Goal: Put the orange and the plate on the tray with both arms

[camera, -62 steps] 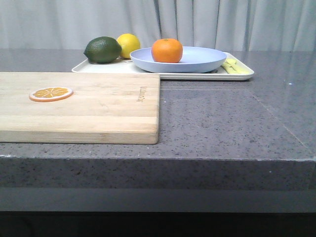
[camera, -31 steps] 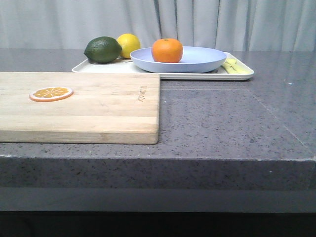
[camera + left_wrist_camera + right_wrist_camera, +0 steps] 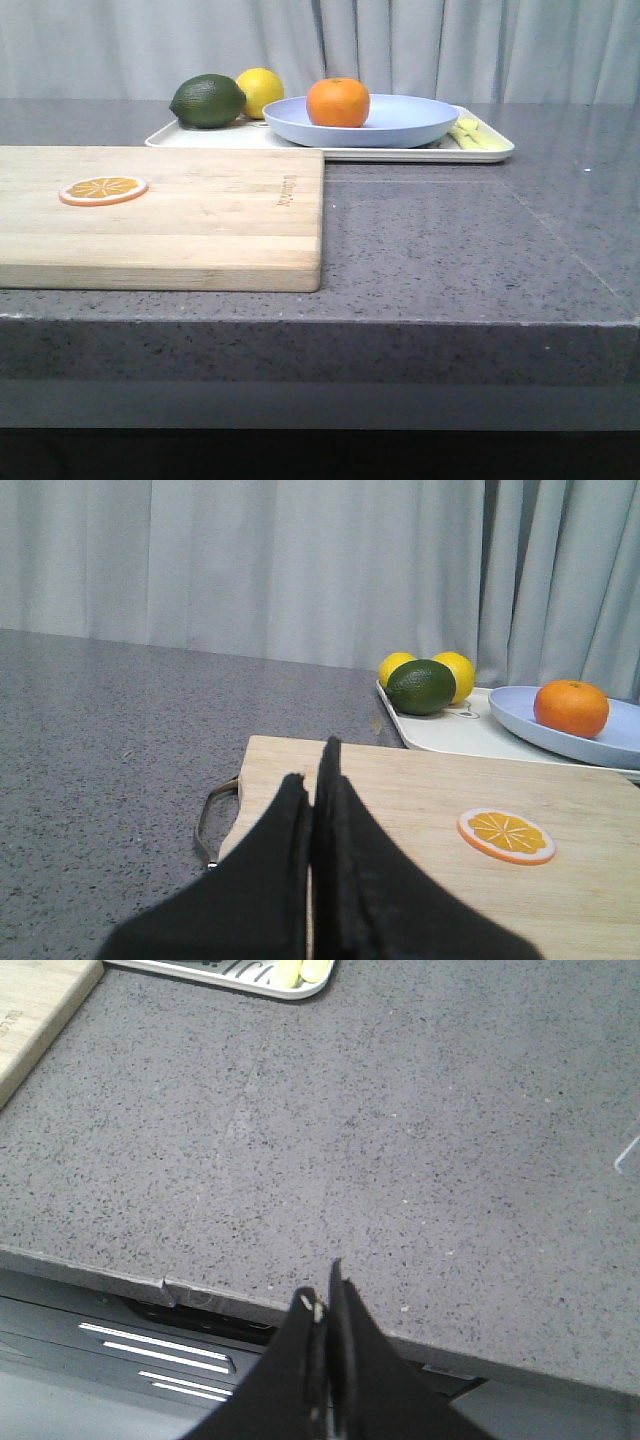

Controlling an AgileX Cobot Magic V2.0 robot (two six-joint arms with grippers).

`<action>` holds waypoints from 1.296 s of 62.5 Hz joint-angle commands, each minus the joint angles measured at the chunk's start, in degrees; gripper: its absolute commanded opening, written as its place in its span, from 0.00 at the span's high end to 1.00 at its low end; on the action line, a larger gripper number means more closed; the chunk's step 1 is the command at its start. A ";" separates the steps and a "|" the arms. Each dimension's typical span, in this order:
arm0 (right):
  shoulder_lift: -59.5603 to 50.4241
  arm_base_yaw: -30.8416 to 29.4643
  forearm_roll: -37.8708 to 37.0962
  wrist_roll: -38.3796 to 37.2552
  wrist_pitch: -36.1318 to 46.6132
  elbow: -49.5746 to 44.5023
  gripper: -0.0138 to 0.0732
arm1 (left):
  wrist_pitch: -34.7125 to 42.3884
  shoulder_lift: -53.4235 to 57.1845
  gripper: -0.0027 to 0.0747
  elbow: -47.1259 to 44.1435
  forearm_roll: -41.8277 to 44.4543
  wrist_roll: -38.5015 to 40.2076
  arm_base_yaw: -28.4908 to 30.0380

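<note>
Front view: I see the orange [image 3: 338, 102] sitting inside the plate [image 3: 400, 125], toward its 9 o'clock side, and the plate resting on the tray [image 3: 490, 152] at the far end of the grey counter [image 3: 450, 250]. An avocado [image 3: 208, 101] and a lemon [image 3: 262, 88] stand on the tray at the plate's 9 o'clock. The wooden cutting board [image 3: 200, 215] lies nearer to me, carrying an orange slice [image 3: 103, 189]. Neither arm shows here.

Left wrist view: my left gripper [image 3: 318, 780] hangs above the board's edge, its dark fingers pressed together with nothing between them. Orange, plate and tray lie well apart from it, at about 2 o'clock.

Right wrist view: my right gripper [image 3: 325, 1300] is likewise clenched and empty, poised over the counter's near edge. Only a tray corner [image 3: 290, 985] shows, at about 12 o'clock.
</note>
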State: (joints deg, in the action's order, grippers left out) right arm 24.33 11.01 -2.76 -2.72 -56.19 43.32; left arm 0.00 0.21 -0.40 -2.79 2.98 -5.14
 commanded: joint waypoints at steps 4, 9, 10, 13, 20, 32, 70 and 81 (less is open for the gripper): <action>0.31 -0.26 -1.21 0.08 3.23 1.42 0.92 | 4.44 1.20 0.99 -1.55 -0.43 0.58 0.13; 0.31 -0.26 -1.21 0.08 3.23 1.42 0.92 | 4.44 1.20 0.99 -1.55 -0.43 0.58 0.13; 0.31 -0.26 -1.21 0.08 3.23 1.42 0.92 | 4.44 1.20 0.99 -1.55 -0.43 0.58 0.13; 0.31 -0.26 -1.21 0.08 3.23 1.42 0.92 | 4.44 1.10 0.99 -1.55 -0.43 0.58 0.13; 0.31 -0.26 -1.21 0.08 3.23 1.42 0.92 | 4.44 1.10 0.99 -1.55 -0.43 0.58 0.13; 0.31 -0.26 -1.21 0.08 3.23 1.42 0.92 | 4.44 1.10 0.99 -1.55 -0.43 0.58 0.13; -8.15 -5.52 -2.58 0.08 20.38 -11.42 0.92 | 4.44 1.10 0.99 -1.55 -0.43 0.58 0.13; -15.21 -7.75 -2.45 0.08 39.40 -25.57 0.92 | 4.44 1.10 0.99 -1.55 -0.43 0.58 0.13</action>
State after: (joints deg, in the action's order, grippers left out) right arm 11.20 4.30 -4.31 -2.72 -30.48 21.70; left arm 0.00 0.21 -0.40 -2.83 2.98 -5.14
